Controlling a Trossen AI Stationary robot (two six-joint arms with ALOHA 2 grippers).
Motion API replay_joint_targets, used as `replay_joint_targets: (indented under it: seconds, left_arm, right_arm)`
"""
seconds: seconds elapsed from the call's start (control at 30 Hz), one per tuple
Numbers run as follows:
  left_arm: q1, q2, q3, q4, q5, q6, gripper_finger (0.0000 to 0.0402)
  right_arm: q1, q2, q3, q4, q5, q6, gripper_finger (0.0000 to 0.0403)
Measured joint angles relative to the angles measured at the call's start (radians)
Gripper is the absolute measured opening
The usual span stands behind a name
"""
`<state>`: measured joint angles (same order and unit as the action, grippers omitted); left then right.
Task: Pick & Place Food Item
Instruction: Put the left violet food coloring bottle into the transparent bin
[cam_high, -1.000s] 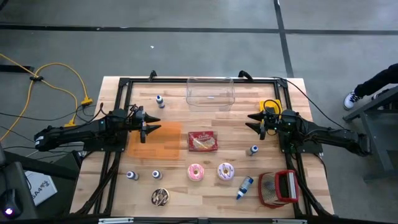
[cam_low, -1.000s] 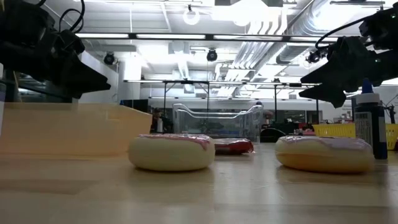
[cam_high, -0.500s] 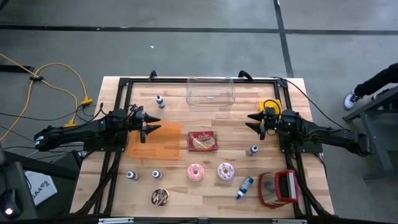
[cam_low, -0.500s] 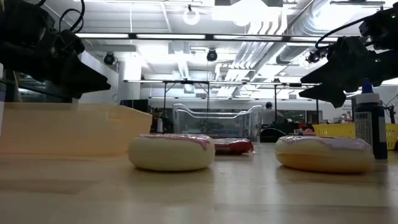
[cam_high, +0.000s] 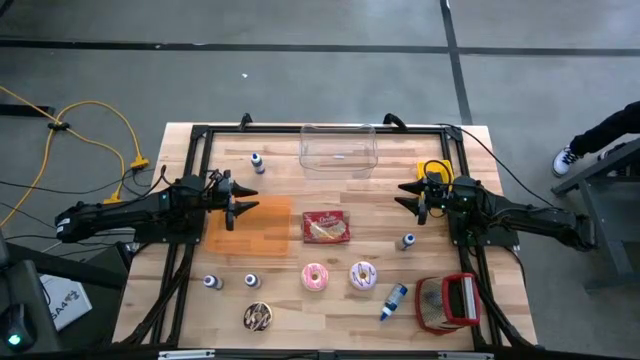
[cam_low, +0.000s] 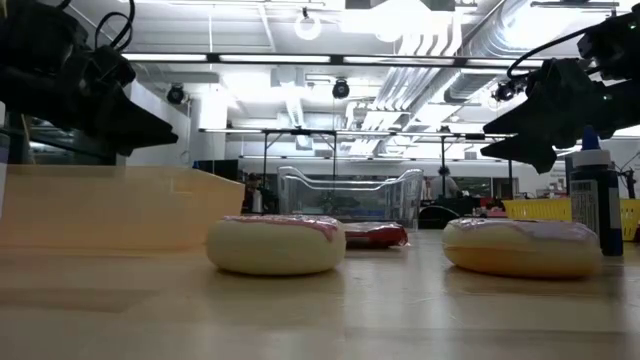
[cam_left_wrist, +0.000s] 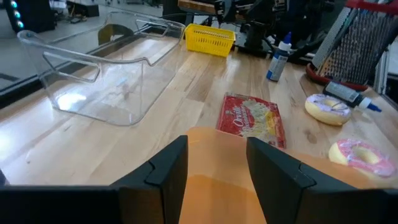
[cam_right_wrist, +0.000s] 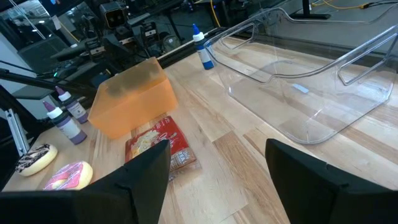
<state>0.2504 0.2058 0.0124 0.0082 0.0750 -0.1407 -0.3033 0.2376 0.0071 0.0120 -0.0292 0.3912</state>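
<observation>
The red snack packet, flat with pale printed food on its face, lies at the table's centre. Just left of it sits the orange container; the clear bin stands beyond it at the far edge. Bare wood separates packet and bin. A pink and a lavender doughnut lie nearer. The left claw hovers over the orange container, fingers apart and empty. The right claw hangs right of the packet, fingers wide apart.

No visible change — arms and items all unmoved.
</observation>
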Motion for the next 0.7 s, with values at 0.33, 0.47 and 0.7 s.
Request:
replay_joint_targets:
  seconds: [0.33,0.47,0.7]
  left_arm:
    - [0.0,0.001,0.075,0.012,0.066,0.016,0.0158]
    - [0.0,0.008,0.131,-0.02,0.085,0.013,0.0158]
    - [-0.039,0.083,0.263,-0.066,0.091,0.032,0.0158]
  right_arm:
    - [0.0,0.0,0.0,0.0,0.0,0.0,0.025]
    - [0.0,0.0,0.0,0.0,0.0,0.0,0.025]
    - [0.0,0.0,0.0,0.0,0.0,0.0,0.025]
